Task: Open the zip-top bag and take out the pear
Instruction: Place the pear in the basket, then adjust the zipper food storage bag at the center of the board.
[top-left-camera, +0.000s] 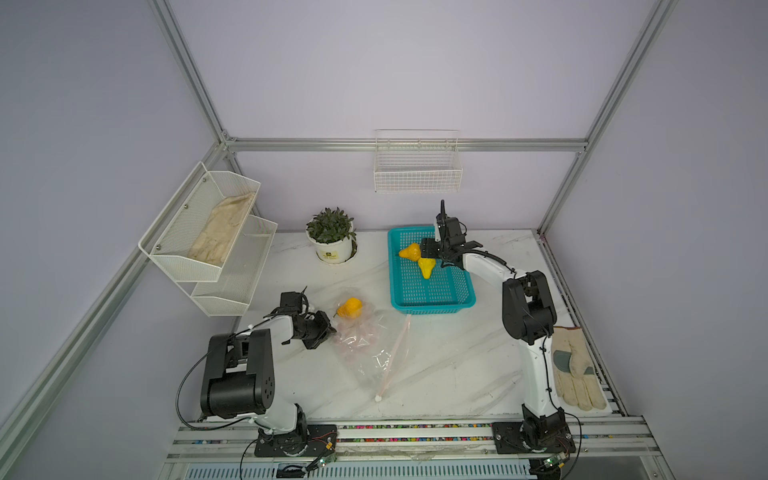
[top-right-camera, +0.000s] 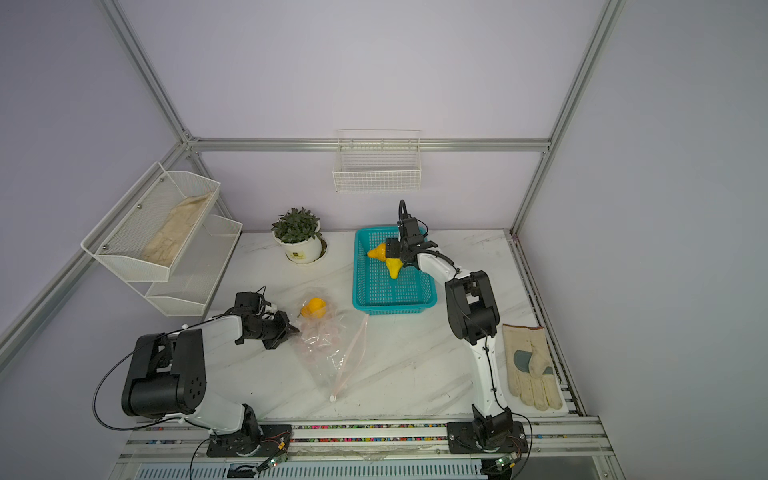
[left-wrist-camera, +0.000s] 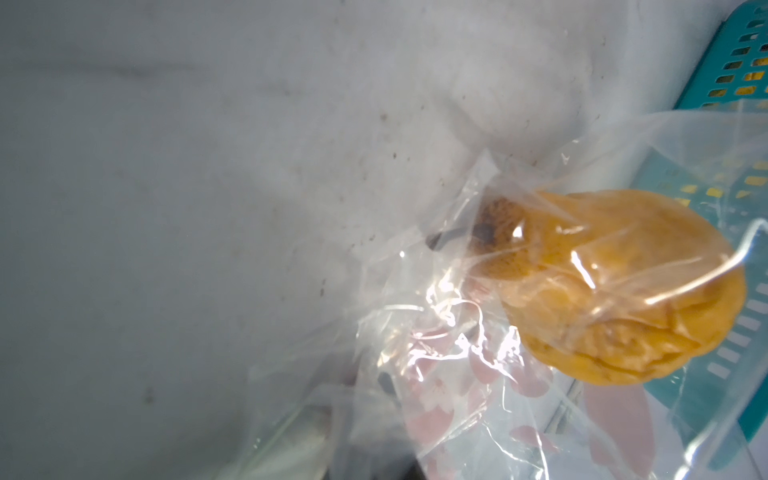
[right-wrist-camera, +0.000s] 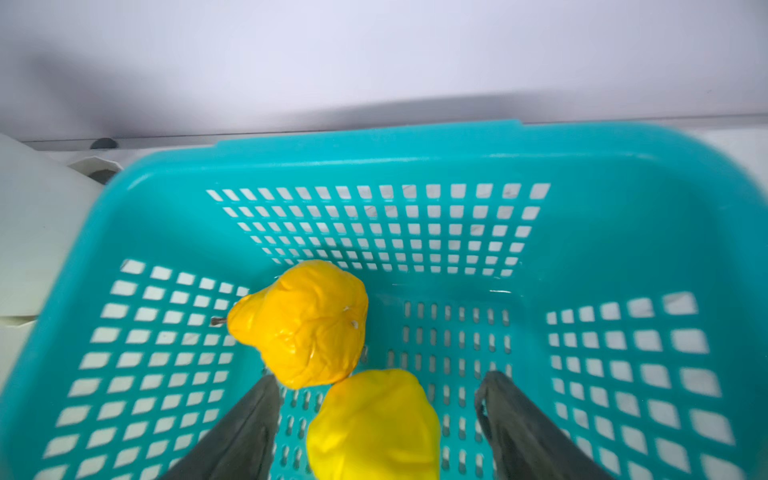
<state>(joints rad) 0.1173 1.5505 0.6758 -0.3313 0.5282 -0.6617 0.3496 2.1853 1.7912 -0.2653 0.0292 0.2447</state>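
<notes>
Currently, the left pincer (top-left-camera: 330, 332) is fully closed at the left edge of the zip-top bag (top-left-camera: 365, 345) and appears to pinch the film. The bag lies crumpled on the surface (top-left-camera: 457, 361), left of centre. This clamp likely anchors the loose plastic so it does not drag when the contents are pulled.

The pear (top-left-camera: 350, 307) sits inside the bag at its far end, wrapped in film in the left wrist view. The pink zip strip (top-left-camera: 397, 353) runs along the bag's right edge, with the white slider (top-left-camera: 377, 398) at its near end. Whether the mouth is parted cannot be determined.

The right pincer (right-wrist-camera: 376, 378) hangs in the teal basket (top-left-camera: 432, 309), far and right of centre, jaws wide and gripping nothing. A yellow pear (right-wrist-camera: 374, 424) lies between them, touching an orange pear (right-wrist-camera: 303, 324).

Judgement: the bagged pear is not yet extracted.
</notes>
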